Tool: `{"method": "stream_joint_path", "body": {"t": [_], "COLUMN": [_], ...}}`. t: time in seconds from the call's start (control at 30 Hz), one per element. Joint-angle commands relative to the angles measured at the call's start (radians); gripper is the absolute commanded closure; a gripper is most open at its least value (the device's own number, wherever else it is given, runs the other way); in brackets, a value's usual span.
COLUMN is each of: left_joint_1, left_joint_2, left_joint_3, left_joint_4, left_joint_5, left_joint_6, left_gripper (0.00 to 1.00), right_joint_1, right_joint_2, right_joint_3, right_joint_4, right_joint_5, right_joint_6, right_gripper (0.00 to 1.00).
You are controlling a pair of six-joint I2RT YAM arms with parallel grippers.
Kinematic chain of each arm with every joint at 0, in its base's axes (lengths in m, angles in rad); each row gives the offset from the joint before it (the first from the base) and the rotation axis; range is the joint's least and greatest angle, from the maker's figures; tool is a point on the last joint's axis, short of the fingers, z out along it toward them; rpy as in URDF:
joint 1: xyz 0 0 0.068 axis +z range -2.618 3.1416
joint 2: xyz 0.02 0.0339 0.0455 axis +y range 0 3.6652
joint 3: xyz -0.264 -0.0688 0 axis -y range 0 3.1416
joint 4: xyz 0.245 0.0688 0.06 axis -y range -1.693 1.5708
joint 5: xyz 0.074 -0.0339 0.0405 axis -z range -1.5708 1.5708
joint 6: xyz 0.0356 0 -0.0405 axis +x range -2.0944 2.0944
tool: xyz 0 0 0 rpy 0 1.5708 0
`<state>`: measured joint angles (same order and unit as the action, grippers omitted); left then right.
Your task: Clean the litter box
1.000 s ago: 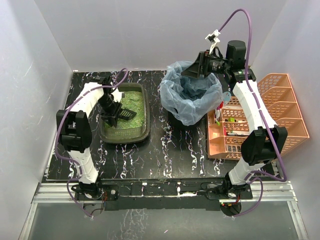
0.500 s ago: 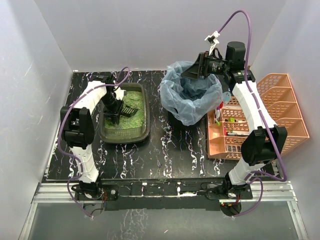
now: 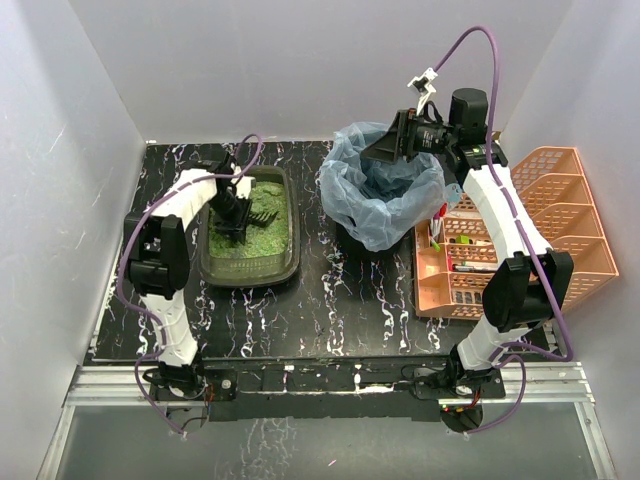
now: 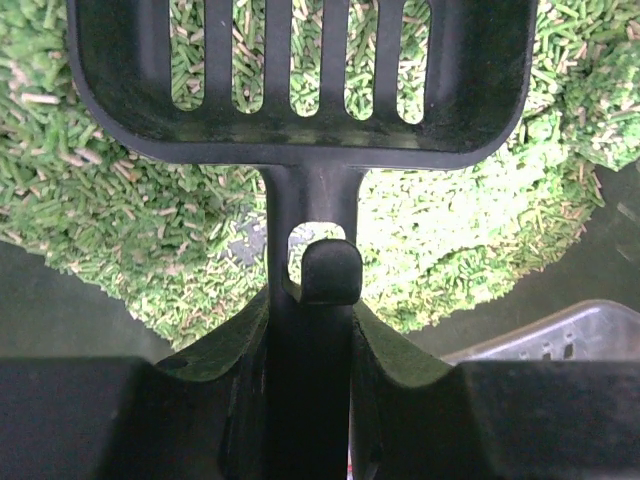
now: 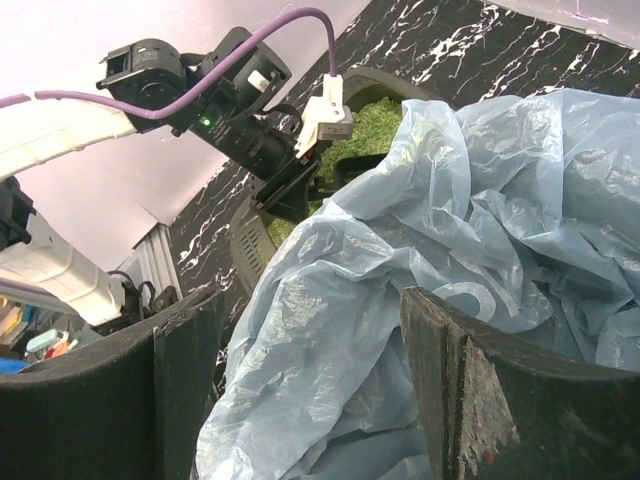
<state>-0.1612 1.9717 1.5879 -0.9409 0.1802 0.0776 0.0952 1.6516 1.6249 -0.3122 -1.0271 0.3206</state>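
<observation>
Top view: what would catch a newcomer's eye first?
The bright green litter in the litter box at left, where the left gripper holds a black slotted scoop. Then the crumpled blue bag at centre, the right gripper open over it, and the orange organiser at right.

Blue-bagged bin [image 3: 372, 215] beside orange organiser [image 3: 572, 218] on marbled table [image 3: 350, 300]

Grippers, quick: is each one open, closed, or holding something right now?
Left gripper: shut on the black slotted plastic scoop, by its handle.
Right gripper: open, astride the translucent blue plastic bag.
</observation>
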Motion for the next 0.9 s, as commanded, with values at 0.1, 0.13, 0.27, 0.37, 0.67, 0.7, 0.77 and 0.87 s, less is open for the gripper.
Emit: {"method": "stream_joint_path", "body": {"t": [0.1, 0.13, 0.27, 0.37, 0.67, 0.7, 0.77, 0.87], "left_joint_1": [-0.002, -0.002, -0.001, -0.001, 0.002, 0.002, 0.002, 0.002], "left_joint_2": [-0.152, -0.179, -0.272, -0.325, -0.491, -0.507, -0.537, -0.594], "left_joint_3": [-0.193, -0.231, -0.335, -0.379, -0.546, -0.563, -0.597, -0.645], "left_joint_4": [0.218, 0.251, 0.317, 0.336, 0.46, 0.479, 0.506, 0.55], "left_joint_5": [-0.01, -0.009, -0.035, -0.046, -0.04, -0.038, -0.032, -0.027], "left_joint_6": [-0.017, -0.015, -0.01, -0.011, -0.018, -0.019, -0.02, -0.026], "left_gripper": [1.0, 1.0, 1.0, 1.0, 1.0, 1.0, 1.0, 1.0], "right_joint_1": [-0.008, -0.008, -0.008, -0.007, -0.022, -0.026, -0.034, -0.046], "right_joint_2": [-0.038, -0.039, -0.033, -0.034, -0.038, -0.038, -0.039, -0.053], "right_joint_3": [-0.009, -0.011, -0.008, -0.004, 0.104, 0.122, 0.154, 0.18], "right_joint_4": [0.073, 0.073, 0.074, 0.071, -0.123, -0.153, -0.21, -0.276], "right_joint_5": [-0.027, -0.028, -0.031, -0.032, 0.078, 0.104, 0.166, 0.275], "right_joint_6": [0.004, 0.004, 0.005, 0.004, -0.171, -0.197, -0.244, -0.319], "right_gripper": [0.24, 0.24, 0.24, 0.24, 0.24, 0.24, 0.24, 0.25]}}
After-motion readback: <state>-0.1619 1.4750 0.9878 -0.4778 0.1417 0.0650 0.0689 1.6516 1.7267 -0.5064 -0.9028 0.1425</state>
